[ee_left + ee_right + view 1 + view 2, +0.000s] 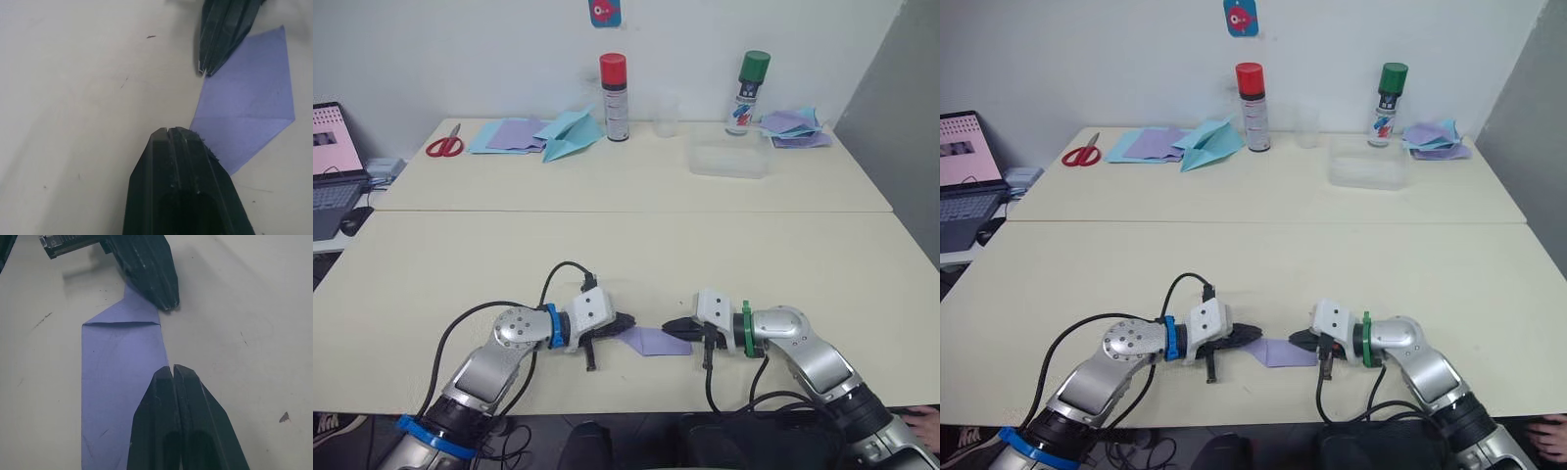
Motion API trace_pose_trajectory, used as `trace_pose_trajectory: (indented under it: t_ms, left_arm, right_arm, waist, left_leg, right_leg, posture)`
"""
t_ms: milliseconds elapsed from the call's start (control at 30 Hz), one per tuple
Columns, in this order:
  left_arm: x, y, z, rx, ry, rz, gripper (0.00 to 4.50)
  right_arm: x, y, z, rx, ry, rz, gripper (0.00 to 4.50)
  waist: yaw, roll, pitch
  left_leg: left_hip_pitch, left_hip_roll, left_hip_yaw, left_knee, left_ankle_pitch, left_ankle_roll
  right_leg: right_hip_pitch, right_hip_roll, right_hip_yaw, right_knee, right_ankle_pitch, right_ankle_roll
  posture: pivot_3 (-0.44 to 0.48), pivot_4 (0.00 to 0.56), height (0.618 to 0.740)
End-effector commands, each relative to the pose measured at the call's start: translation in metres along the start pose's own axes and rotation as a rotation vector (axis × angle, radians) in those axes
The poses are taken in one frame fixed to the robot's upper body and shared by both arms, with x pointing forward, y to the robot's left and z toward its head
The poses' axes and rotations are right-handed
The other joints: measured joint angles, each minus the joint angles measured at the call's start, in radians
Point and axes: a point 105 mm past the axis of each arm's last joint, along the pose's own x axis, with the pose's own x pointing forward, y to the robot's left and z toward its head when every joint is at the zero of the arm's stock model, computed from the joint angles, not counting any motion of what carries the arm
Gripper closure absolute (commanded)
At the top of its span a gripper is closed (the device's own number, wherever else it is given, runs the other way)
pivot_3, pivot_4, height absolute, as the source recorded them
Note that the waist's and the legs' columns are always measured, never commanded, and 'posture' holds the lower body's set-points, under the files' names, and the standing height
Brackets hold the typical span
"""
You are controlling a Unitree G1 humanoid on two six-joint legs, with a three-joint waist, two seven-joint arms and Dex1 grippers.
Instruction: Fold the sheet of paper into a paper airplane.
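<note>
- The sheet of paper (649, 341) lies flat near the front edge of the near table (431, 284), partly folded, one end creased to a point.
- My left gripper (625, 322) rests at that pointed end, fingers pressed together, tips at the paper's edge.
- My right gripper (672, 326) sits at the opposite end, fingers likewise closed, tips on the paper's edge.
- Neither is visibly pinching the sheet.
- A light-blue paper plane (566, 135) lies on the far table, well apart.
</note>
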Motion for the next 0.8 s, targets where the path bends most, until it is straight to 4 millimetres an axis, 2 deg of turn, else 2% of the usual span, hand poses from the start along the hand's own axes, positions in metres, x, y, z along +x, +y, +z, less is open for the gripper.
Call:
trace_pose_trajectory:
  t_ms: [33, 100, 233, 433, 600, 800]
  left_arm:
    - [0.004, 0.001, 0.026, -0.052, -0.102, 0.004, 4.50]
    - [0.012, -0.004, 0.033, -0.073, -0.113, -0.027, 4.50]
    - [0.018, -0.012, 0.028, -0.089, -0.079, -0.063, 4.50]
    - [0.013, -0.022, -0.005, -0.060, 0.060, -0.096, 4.50]
    - [0.004, -0.008, -0.032, -0.137, 0.108, 0.003, 4.50]
    - [-0.016, -0.011, -0.057, -0.177, 0.171, 0.027, 4.50]
  right_arm:
    - [0.000, 0.000, -0.019, 0.017, 0.074, -0.007, 4.43]
    - [-0.001, 0.001, -0.019, 0.007, 0.076, -0.002, 4.43]
    - [-0.001, 0.001, -0.020, 0.001, 0.078, 0.000, 4.43]
    - [-0.002, 0.000, -0.020, -0.003, 0.084, -0.007, 4.43]
    - [-0.004, 0.001, -0.023, -0.004, 0.099, 0.002, 4.43]
    - [-0.003, 0.001, -0.023, -0.007, 0.099, 0.009, 4.43]
  waist:
    - [0.000, -0.002, 0.001]
    - [0.000, -0.003, 0.002]
    - [-0.001, -0.004, 0.003]
    - [0.000, -0.005, 0.003]
    - [0.000, -0.005, 0.003]
    - [0.000, -0.004, 0.001]
  left_leg:
    - [0.000, 0.000, 0.000, 0.000, 0.000, 0.000]
    - [-0.001, 0.000, 0.000, 0.000, 0.000, 0.000]
    - [-0.001, -0.001, 0.000, 0.001, 0.000, 0.000]
    - [-0.001, 0.000, -0.001, 0.000, 0.000, 0.000]
    - [0.000, 0.000, 0.000, 0.000, 0.000, 0.000]
    - [0.001, 0.000, 0.000, 0.000, 0.000, 0.000]
  right_leg:
    - [0.000, 0.000, 0.000, 0.000, 0.000, 0.000]
    - [0.000, 0.000, 0.000, 0.000, 0.000, 0.000]
    - [0.000, 0.000, 0.001, 0.000, 0.000, 0.001]
    - [0.000, 0.000, 0.000, 0.000, 0.000, 0.000]
    - [0.000, 0.000, 0.001, 0.000, 0.000, 0.000]
    - [0.000, 0.000, 0.001, 0.000, -0.004, -0.006]
  posture:
    - [0.000, 0.150, 0.740]
    - [0.000, 0.150, 0.740]
    - [0.000, 0.150, 0.740]
    - [0.000, 0.150, 0.740]
    - [0.000, 0.150, 0.740]
    - [0.000, 0.150, 0.740]
